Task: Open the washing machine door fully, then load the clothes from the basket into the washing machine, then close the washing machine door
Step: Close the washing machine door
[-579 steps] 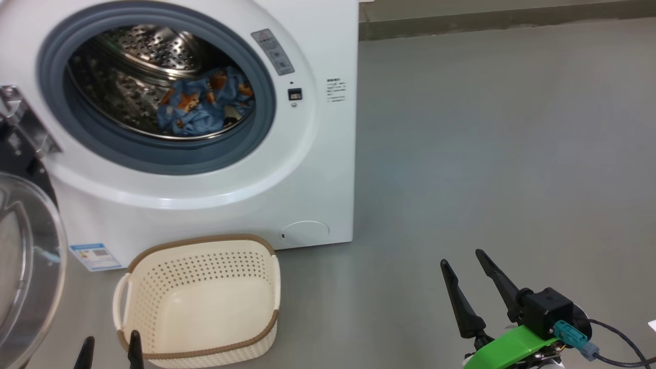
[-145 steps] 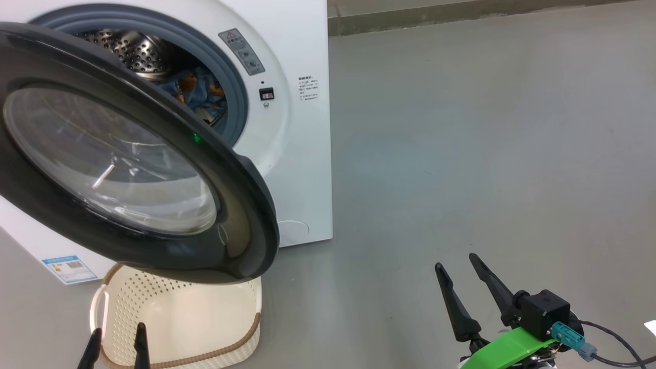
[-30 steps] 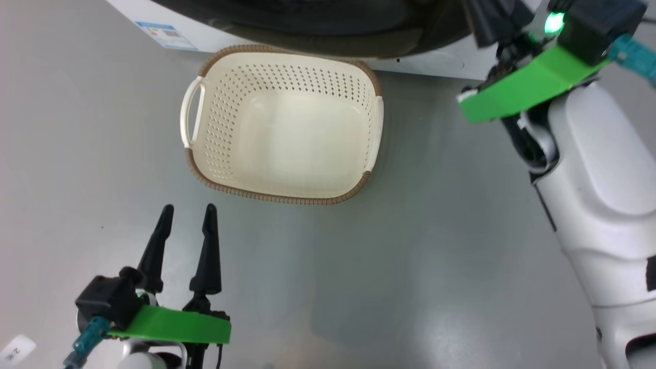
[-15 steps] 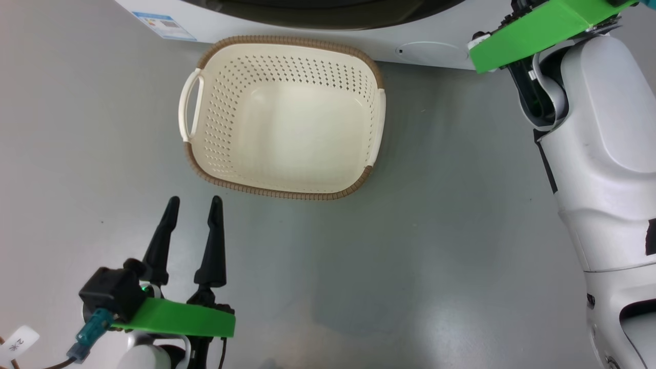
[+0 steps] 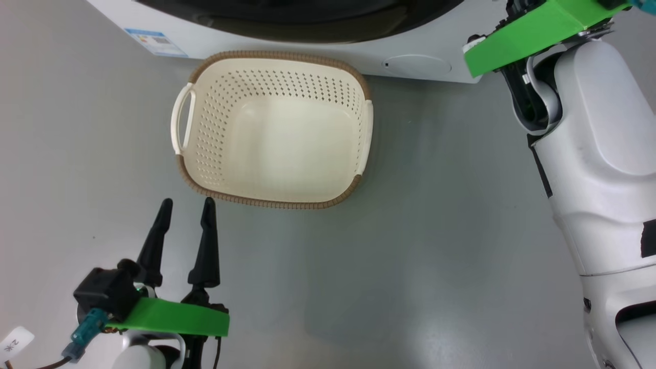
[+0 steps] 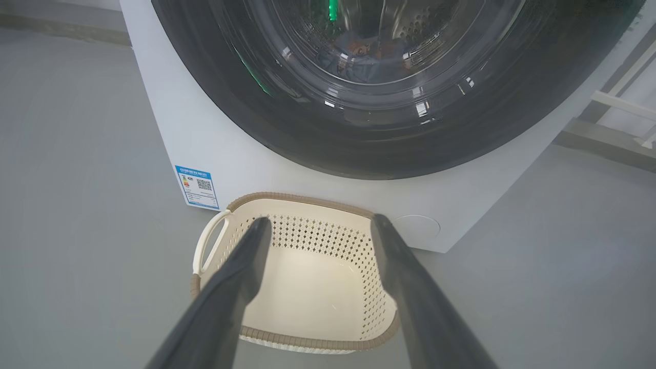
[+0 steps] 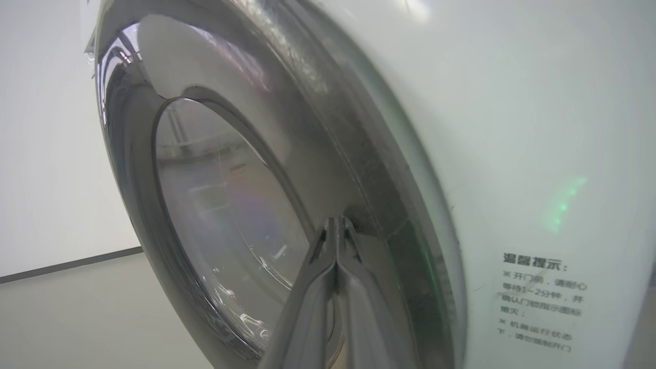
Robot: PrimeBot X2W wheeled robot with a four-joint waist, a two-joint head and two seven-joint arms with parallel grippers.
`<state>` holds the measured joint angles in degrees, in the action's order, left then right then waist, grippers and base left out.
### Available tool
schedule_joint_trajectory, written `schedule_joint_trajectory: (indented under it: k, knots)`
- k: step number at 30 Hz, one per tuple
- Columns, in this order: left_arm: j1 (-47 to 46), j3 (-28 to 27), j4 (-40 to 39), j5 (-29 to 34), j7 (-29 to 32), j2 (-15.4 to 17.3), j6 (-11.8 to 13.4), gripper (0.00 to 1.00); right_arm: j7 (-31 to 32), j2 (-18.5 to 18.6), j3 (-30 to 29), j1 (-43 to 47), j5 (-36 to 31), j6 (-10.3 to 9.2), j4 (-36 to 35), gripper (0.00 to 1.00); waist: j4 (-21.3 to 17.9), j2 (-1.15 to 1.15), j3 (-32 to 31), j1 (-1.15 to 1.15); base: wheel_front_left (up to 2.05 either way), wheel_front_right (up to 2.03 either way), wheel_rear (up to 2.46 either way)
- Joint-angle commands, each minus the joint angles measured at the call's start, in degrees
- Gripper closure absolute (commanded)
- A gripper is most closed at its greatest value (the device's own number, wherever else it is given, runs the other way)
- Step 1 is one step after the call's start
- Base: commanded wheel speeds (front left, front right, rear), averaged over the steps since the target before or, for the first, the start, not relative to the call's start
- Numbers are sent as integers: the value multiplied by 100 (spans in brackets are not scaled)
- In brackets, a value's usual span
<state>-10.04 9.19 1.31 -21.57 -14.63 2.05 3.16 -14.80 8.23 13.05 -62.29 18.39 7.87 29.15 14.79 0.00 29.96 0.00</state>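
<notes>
Basket [image 5: 279, 53] sits just ahead of the wide-spread left hand [image 5: 186, 203].

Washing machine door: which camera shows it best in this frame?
The left wrist view: the washing machine door faces it, black rim and glass window both visible. The right wrist view shows it obliquely, close up, with the shut right claw at its rim. The head view catches a strip of its lower rim.
</notes>
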Motion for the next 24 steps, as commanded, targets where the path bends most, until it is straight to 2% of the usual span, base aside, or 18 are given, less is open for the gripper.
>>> schedule_joint_trajectory:
  k: [1, 18, 19, 21, 24]
  knots:
    - [-62, -221, -91, 32, -37, 83, -31, 0, -20, -131, 96, 91, 91, -38, -176, 100, -53, 0, -76, 0, 0, 0, 0]
    - [133, -581, -64, 173, -37, 83, -119, 0, -20, -8, 689, 1283, 339, -38, -421, 100, -483, 0, -765, 0, 0, 0, 0]
    - [145, -609, -63, 184, -37, 83, -126, 0, -20, -11, 690, 1353, 347, -38, -424, 97, -511, 0, -809, 0, 0, 0, 0]
    - [173, -667, -60, 208, -37, 83, -140, 0, -20, -17, 697, 1494, 357, -38, -438, 75, -564, 0, -895, 0, 0, 0, 0]
    - [219, -767, -54, 245, -37, 83, -164, 0, -20, -25, 704, 1716, 359, -38, -437, 54, -648, 0, -1030, 0, 0, 0, 0]
